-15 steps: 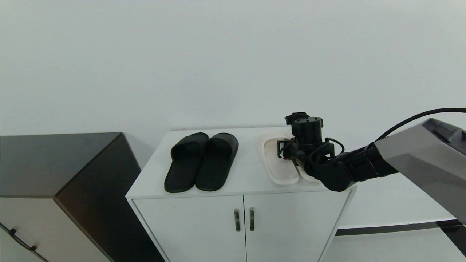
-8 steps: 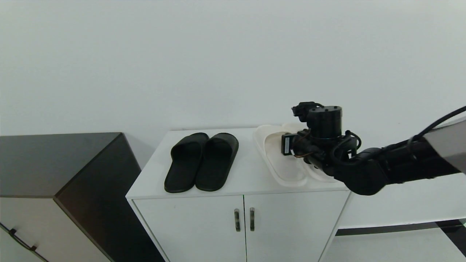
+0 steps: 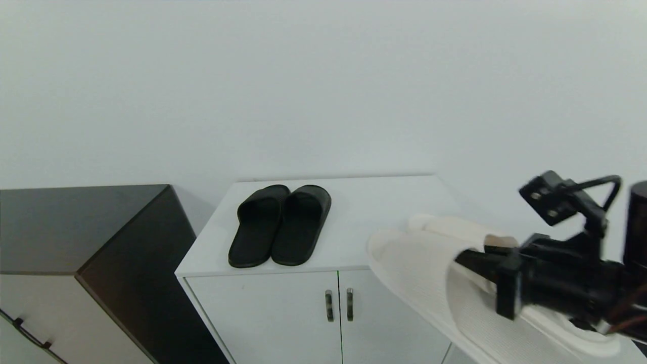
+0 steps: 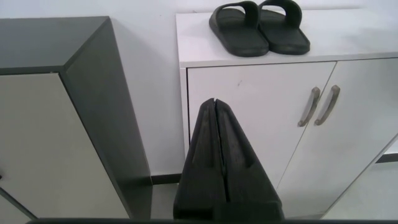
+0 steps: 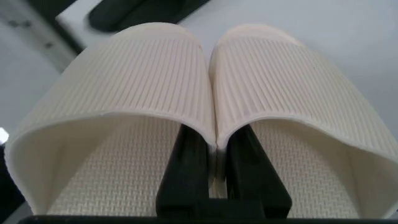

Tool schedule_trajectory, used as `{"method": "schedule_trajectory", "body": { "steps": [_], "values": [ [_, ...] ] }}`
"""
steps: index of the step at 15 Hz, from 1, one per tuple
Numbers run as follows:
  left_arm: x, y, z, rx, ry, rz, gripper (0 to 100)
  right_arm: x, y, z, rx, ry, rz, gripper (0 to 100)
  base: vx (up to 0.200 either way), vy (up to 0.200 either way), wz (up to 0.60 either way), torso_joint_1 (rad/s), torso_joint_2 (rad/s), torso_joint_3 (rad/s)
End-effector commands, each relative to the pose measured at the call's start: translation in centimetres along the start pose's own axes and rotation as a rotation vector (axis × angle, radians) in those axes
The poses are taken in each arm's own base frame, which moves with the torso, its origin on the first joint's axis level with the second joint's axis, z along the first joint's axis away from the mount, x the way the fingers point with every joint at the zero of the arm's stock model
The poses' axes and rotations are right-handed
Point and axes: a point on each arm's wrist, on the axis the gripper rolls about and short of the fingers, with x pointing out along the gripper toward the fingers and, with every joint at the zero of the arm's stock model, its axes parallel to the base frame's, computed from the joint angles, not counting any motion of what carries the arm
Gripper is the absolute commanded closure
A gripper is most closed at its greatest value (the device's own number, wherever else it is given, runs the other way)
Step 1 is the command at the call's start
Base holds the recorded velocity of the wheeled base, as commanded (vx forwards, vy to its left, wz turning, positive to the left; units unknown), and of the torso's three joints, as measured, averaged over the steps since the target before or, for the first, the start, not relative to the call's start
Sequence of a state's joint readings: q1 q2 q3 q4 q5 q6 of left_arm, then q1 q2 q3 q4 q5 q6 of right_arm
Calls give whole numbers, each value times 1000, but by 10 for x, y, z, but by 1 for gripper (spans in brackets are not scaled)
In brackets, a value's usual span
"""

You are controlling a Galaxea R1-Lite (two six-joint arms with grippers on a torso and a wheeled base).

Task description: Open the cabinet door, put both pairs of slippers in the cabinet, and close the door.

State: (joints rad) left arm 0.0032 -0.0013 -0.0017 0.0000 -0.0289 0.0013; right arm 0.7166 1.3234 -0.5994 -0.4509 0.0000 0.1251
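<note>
The white slippers (image 3: 429,273) hang in the air to the right of the cabinet, in front of its right door, with my right gripper (image 3: 493,265) shut on them. In the right wrist view one finger sits inside each strap of the white slippers (image 5: 211,112), pinching the two inner edges together. The black slippers (image 3: 280,224) lie side by side on the left of the white cabinet's top (image 3: 354,217). Both cabinet doors (image 3: 283,318) are closed. My left gripper (image 4: 214,115) is shut, low in front of the cabinet's left door (image 4: 249,118), below the black slippers (image 4: 258,28).
A dark-topped cabinet (image 3: 76,237) stands to the left of the white one, close beside it. Two vertical handles (image 3: 338,305) sit at the middle of the doors. A plain white wall is behind.
My right gripper has lifted the white slippers off the cabinet top and carried them right and toward me. The black slippers have not moved.
</note>
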Motion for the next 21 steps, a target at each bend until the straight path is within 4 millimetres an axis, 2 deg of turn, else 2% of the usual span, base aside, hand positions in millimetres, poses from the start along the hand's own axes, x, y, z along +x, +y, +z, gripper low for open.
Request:
{"method": "schedule_trajectory", "body": {
  "steps": [1, 2, 3, 9, 12, 14, 16, 21],
  "values": [
    [0, 0, 0, 0, 1, 0, 100, -71, -1, -19, -2, -33, 97, 100, -200, 0, 0, -2, 2, 2],
    [0, 0, 0, -1, 1, 0, 100, -92, -4, -25, 10, -10, 157, 100, -200, 0, 0, 2, 7, 2],
    [0, 0, 0, -3, 1, 1, 100, -98, -6, -27, 20, -1, 177, 100, -200, 0, 0, 7, 2, 2],
    [0, 0, 0, -1, 1, 3, 100, -105, -9, -42, 27, 21, 143, 100, -167, -33, 0, -3, 0, 7],
    [0, 0, 0, -1, 1, 3, 100, -98, -10, -51, 33, 78, 122, 100, 0, -200, 0, -1, -2, 5],
    [0, 0, 0, -1, 1, 3, 100, -93, -11, -50, 36, 95, 122, 100, 0, -200, 0, 5, 2, 0],
    [0, 0, 0, 0, 1, 0, 100, -83, -11, -41, 37, 105, 125, 100, 0, 0, 0, 0, 0, 0],
    [0, 0, 0, 0, 1, 0, 100, -59, -8, -40, 8, 116, 162, 100, 0, 0, 0, 0, 0, 0]
  ]
}}
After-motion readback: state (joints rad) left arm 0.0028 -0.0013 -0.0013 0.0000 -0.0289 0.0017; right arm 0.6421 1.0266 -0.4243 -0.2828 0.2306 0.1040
